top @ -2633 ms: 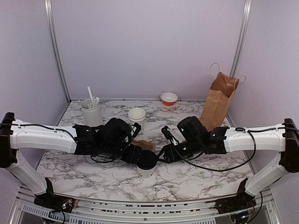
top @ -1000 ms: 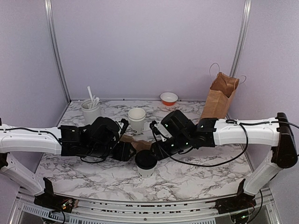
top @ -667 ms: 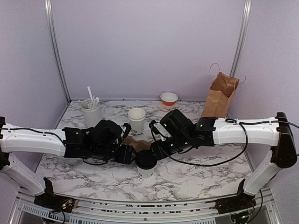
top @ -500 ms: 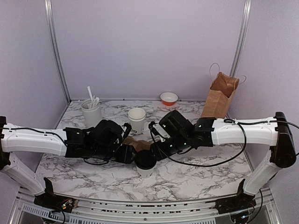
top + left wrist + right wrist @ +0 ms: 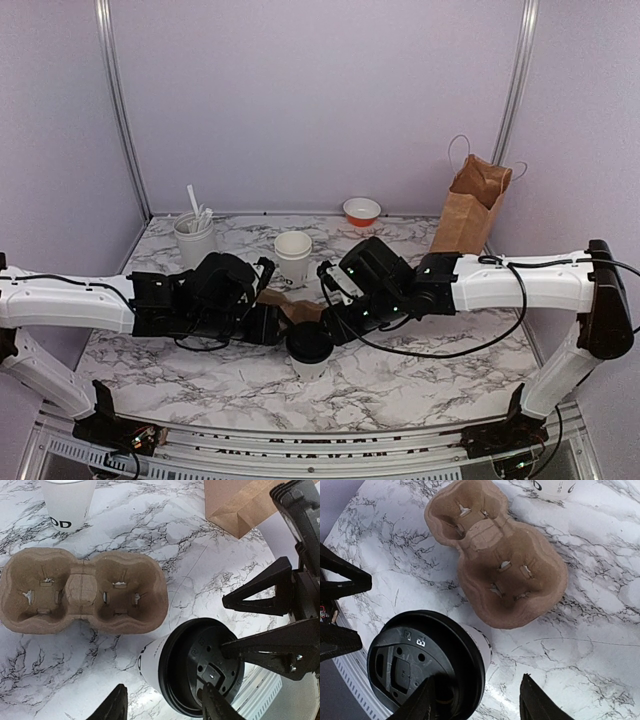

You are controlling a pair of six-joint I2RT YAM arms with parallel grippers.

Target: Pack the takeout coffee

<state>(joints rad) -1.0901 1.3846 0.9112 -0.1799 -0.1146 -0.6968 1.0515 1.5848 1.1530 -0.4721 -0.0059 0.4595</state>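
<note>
The takeout coffee point(image 5: 310, 346), a white cup with a black lid, stands on the marble table between my two grippers. My left gripper point(image 5: 281, 328) is at its left side and open. In the left wrist view one finger point(image 5: 216, 704) lies over the lid point(image 5: 202, 672) and the other finger point(image 5: 116, 706) hangs over bare table. My right gripper point(image 5: 334, 326) is at the cup's right side, also open. One of its fingers point(image 5: 422, 702) lies over the lid point(image 5: 420, 662) and the other finger point(image 5: 536, 700) stands clear of the cup. Neither gripper clamps the cup.
A brown pulp two-cup carrier point(image 5: 297, 306) lies just behind the coffee. Behind it stands a lidless white cup point(image 5: 293, 252). A white utensil holder point(image 5: 196, 242) is at the back left, an orange bowl point(image 5: 361, 211) at the back wall, and a brown paper bag point(image 5: 468, 215) at the back right.
Both grippers have shifted a little to the left at the lidded cup. The left jaws have narrowed slightly. The cup sits a touch farther left.
</note>
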